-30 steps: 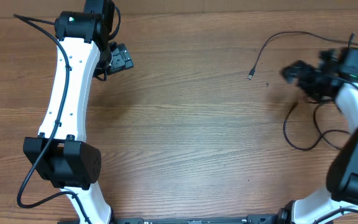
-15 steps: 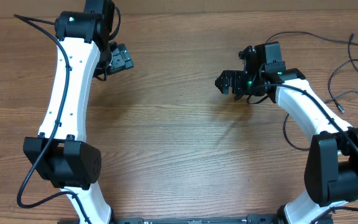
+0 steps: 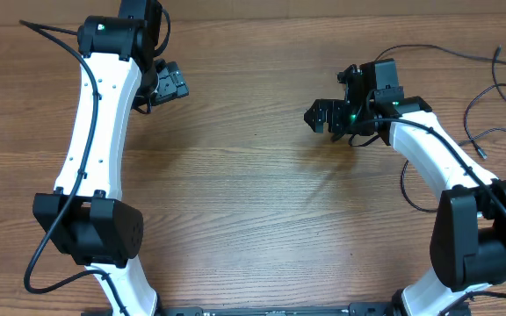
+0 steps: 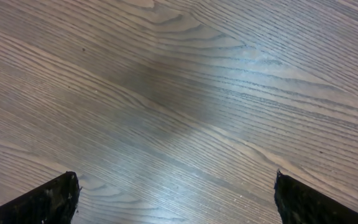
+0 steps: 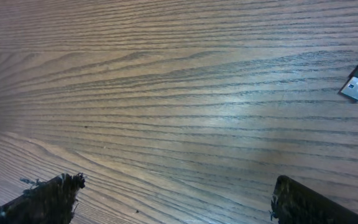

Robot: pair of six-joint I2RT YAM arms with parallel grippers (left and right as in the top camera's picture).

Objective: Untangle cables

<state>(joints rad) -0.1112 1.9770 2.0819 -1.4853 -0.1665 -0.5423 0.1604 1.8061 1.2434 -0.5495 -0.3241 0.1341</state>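
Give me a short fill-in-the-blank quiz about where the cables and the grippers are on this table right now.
1. The cables lie on the table on the side of the ____ arm.
2. The left gripper and the right gripper both have their jaws ____.
3. The plug in the right wrist view is ____ in colour.
Missing words: right; open; silver.

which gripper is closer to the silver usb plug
Right. The right gripper is close beside the usb plug, seen at the edge of its wrist view. The left gripper is far across the table over bare wood.
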